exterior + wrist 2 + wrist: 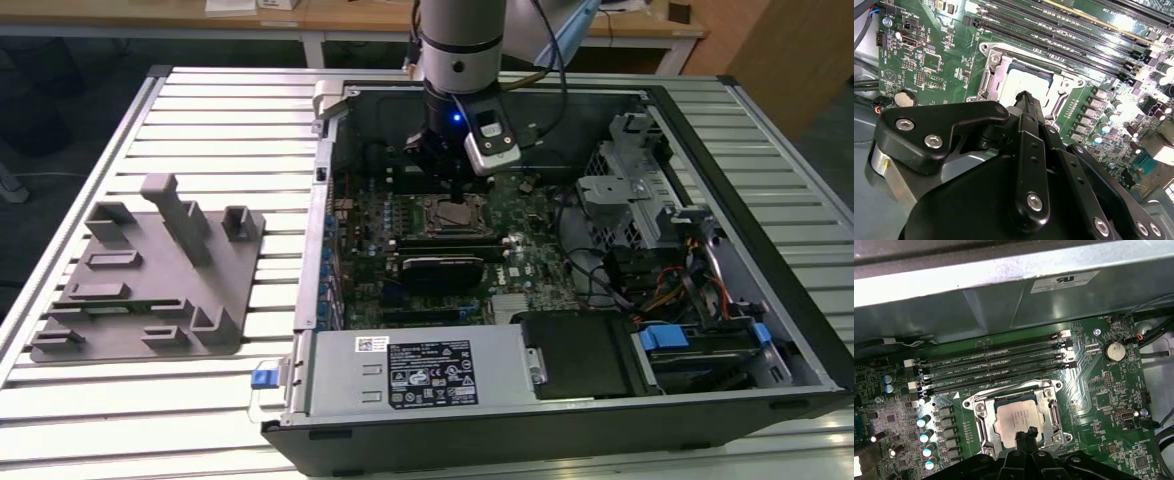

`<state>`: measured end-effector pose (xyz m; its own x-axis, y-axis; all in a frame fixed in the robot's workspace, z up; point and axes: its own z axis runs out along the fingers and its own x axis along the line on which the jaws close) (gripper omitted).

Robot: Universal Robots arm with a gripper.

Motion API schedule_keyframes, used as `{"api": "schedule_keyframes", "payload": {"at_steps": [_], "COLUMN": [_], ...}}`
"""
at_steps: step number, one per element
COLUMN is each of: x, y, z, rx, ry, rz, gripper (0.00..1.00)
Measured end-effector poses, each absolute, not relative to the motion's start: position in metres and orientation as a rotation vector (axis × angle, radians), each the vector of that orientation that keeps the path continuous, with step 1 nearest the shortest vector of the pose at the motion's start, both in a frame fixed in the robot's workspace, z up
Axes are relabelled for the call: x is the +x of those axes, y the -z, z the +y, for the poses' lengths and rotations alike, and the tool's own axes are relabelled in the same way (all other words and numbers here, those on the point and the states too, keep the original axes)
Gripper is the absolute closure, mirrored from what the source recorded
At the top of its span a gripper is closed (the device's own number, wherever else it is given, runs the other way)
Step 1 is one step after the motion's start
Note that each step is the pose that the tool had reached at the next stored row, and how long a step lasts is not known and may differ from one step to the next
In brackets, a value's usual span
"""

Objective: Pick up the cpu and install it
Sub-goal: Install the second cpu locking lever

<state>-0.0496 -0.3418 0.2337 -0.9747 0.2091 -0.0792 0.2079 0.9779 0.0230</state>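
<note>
The cpu (1019, 421) sits seated in the metal-framed socket (979, 422); gripper (1024, 434) poised just above it, fingers pressed together, holding nothing.

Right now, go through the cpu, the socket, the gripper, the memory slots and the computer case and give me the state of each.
cpu: lying flat inside the socket frame, silver top up.
socket: metal frame around the cpu.
gripper: fingertips together just above the cpu's edge, holding nothing.
memory slots: one holds a memory module, the others look empty.
computer case: on its side, side panel off, motherboard exposed.
</note>
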Motion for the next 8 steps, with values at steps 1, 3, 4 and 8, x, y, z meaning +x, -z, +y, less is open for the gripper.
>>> {"api": "schedule_keyframes", "payload": {"at_steps": [1,3,4,8], "x": [-0.0496,-0.0496,-0.0496,-0.0496], "y": [-0.2336,-0.2338,-0.2337,-0.2337], "z": [-0.3421,-0.3433,-0.3441,-0.3483], "rx": [0.321,0.321,0.321,0.321], "ry": [-0.023,-0.022,-0.022,-0.023], "rz": [3.043,3.043,3.043,3.043], "gripper": [0.89,0.89,0.89,0.89]}}
